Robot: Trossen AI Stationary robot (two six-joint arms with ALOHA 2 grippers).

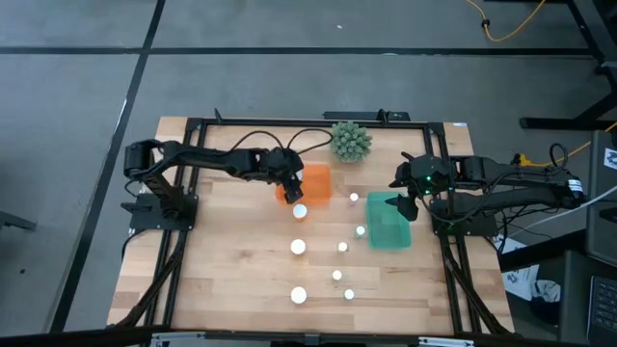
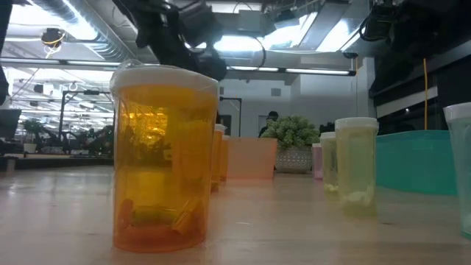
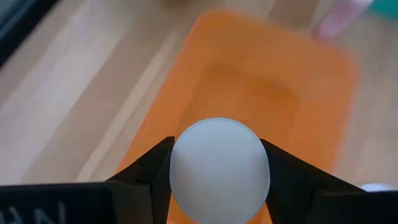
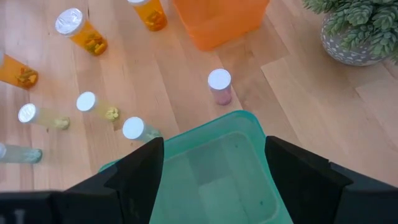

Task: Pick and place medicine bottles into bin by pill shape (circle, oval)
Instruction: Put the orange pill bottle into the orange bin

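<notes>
My left gripper is at the left edge of the orange bin and is shut on a medicine bottle, of which the left wrist view shows the round white cap. My right gripper is open and empty above the far end of the teal bin, which also shows in the high view. Several other bottles stand on the table between and in front of the bins, among them a wide one just in front of the orange bin and a pink narrow one. My left gripper pinches the bottle between its two fingers, at opposite sides just under the white cap's rim. The fingers point down from above. The cap hides the bottle's body, which stands upright over the orange bin's edge; whether its base rests on anything I cannot tell.
A spiky green plant ball in a pot stands at the far edge behind the bins. In the low view a wide orange bottle stands close to the camera and a pale yellow one to its right. Black frame rails border the wooden table.
</notes>
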